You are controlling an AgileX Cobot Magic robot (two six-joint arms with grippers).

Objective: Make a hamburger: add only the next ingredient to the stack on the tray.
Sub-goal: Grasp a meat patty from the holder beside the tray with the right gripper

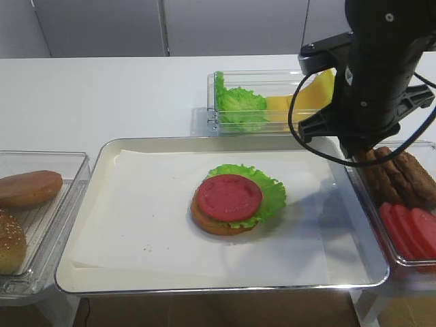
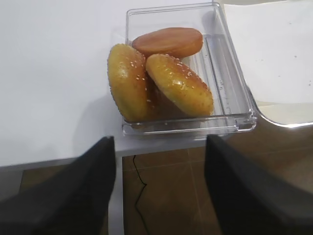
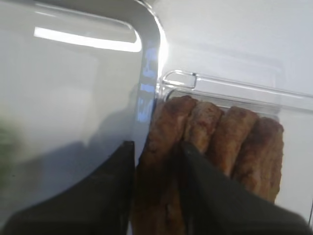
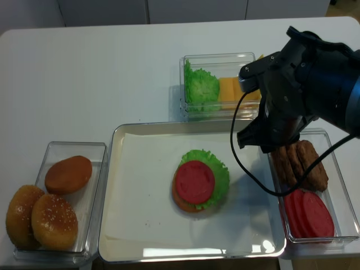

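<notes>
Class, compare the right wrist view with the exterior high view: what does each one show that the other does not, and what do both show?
Right wrist only: the right gripper with its fingers closing on the leftmost upright patty.

Exterior high only: the stack, bun halves, lettuce bin, tomato slices.

Both: the row of patties and the tray rim.

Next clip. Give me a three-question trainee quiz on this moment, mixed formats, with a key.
1. True or false: the stack on the tray already has a patty on it.
2. The right gripper is down in which bin? A) buns B) lettuce and cheese C) patties and tomato slices
3. Fill in: the left gripper hangs open near the bin of ____.

Key
1. False: its top layer is a tomato slice over lettuce.
2. C: its fingers sit either side of the leftmost patty, which stands on edge in the row.
3. Buns.
</notes>
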